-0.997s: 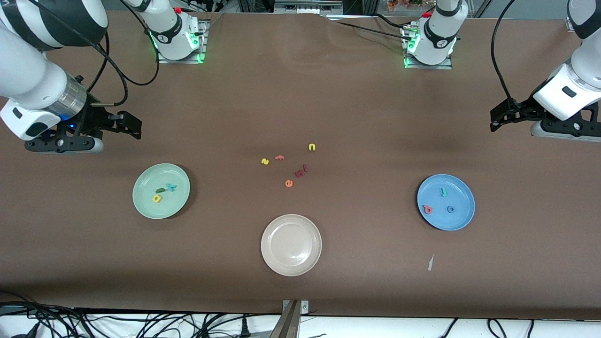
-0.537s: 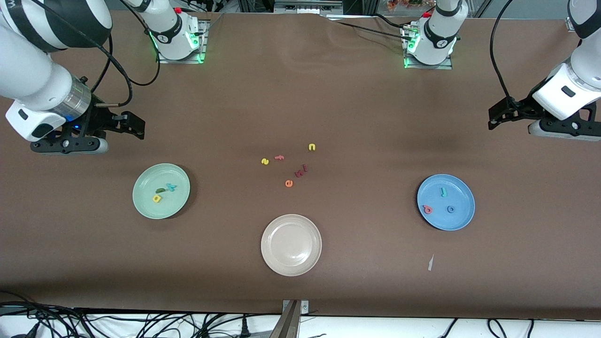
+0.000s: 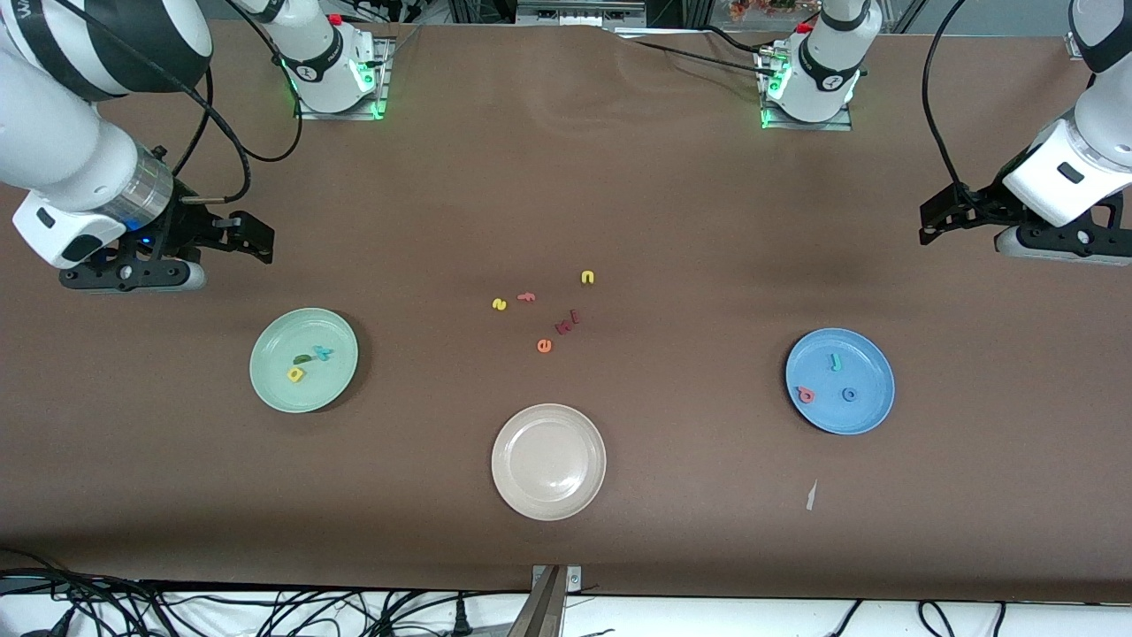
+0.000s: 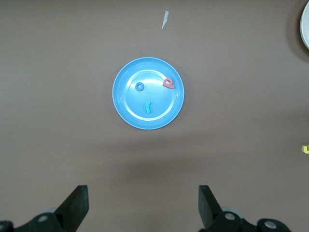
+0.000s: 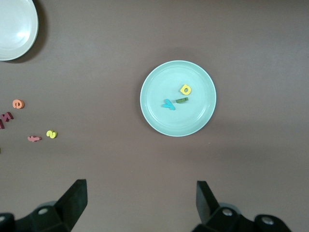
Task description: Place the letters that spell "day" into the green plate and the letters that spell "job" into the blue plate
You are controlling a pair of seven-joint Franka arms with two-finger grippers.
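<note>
The green plate (image 3: 274, 380) lies toward the right arm's end of the table and holds the yellow d (image 3: 295, 374), the dark green a (image 3: 302, 359) and the teal y (image 3: 323, 353). Toward the left arm's end, the blue plate (image 3: 862, 367) holds the teal j (image 3: 835, 361), the blue o (image 3: 849, 395) and the salmon-red b (image 3: 805, 395). My right gripper (image 3: 256, 241) hangs open and empty over bare table beside the green plate (image 5: 154, 111). My left gripper (image 3: 929, 228) hangs open and empty over bare table beside the blue plate (image 4: 128, 104).
A beige plate (image 3: 508, 442) with nothing in it sits nearest the front camera. Loose letters lie mid-table: a yellow n (image 3: 587, 278), a small yellow letter (image 3: 500, 304), an orange f (image 3: 526, 297), an orange e (image 3: 544, 346) and dark red letters (image 3: 567, 323). A white scrap (image 3: 811, 495) lies near the blue plate.
The right gripper has drifted a little toward the green plate. The left gripper has shifted very slightly. Plates and letters have not moved.
</note>
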